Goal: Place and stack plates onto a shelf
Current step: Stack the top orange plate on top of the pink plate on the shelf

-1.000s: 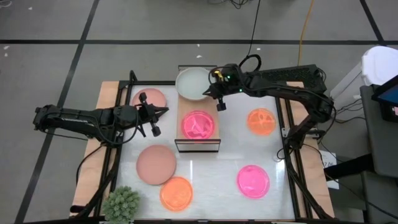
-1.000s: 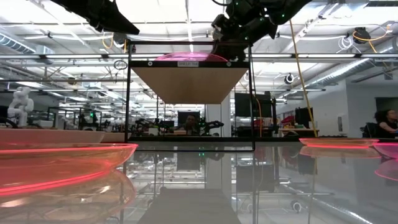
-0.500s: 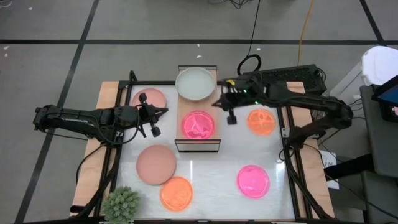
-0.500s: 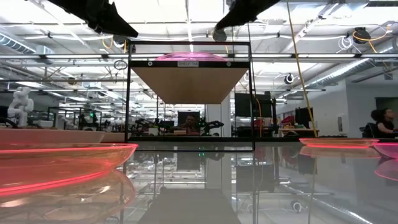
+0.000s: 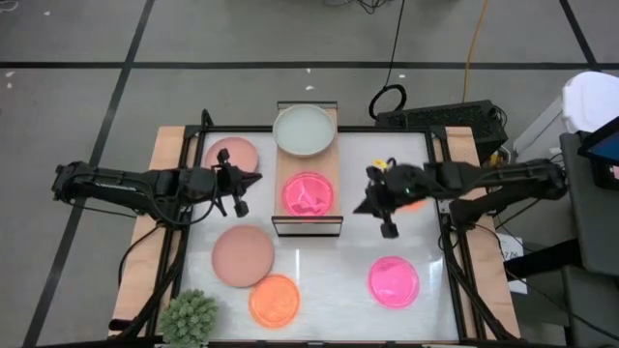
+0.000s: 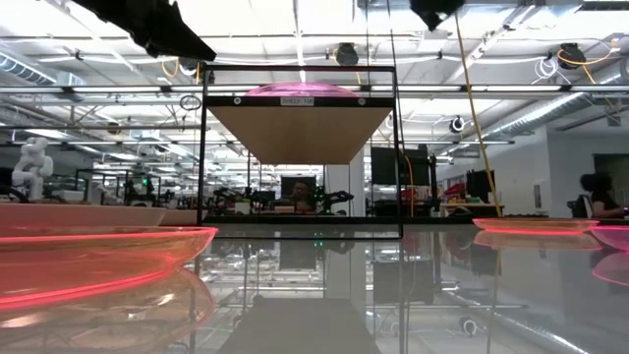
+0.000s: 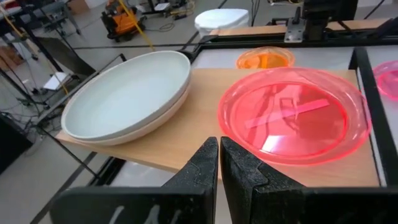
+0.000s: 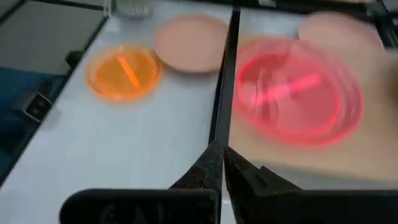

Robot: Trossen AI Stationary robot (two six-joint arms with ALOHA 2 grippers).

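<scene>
The shelf (image 5: 309, 215) stands mid-table. A pale green plate (image 5: 304, 130) lies on its far end and a hot pink plate (image 5: 309, 194) on its near end. In the left wrist view the pale plate (image 7: 127, 93) looks like two stacked, beside the pink plate (image 7: 292, 115). My left gripper (image 5: 257, 177), shut (image 7: 219, 162), hovers left of the shelf and points at it. My right gripper (image 5: 358, 207), shut (image 8: 224, 165), hovers right of the shelf. Its arm hides most of an orange plate. On the table lie two dusty pink plates (image 5: 232, 155) (image 5: 242, 255), an orange plate (image 5: 275, 300) and a hot pink plate (image 5: 394, 280).
A spiky green plant ball (image 5: 190, 315) sits at the near left corner. Wooden side boards (image 5: 166, 145) and a black frame (image 5: 440, 145) border the table. The low view shows the shelf's board (image 6: 300, 133) raised above the tabletop on thin black posts.
My right gripper has drawn away from the pale plate's rim at the shelf's far end, moving toward the table's right and near edges and past the shelf's right side. The pale plate stays on the shelf.
</scene>
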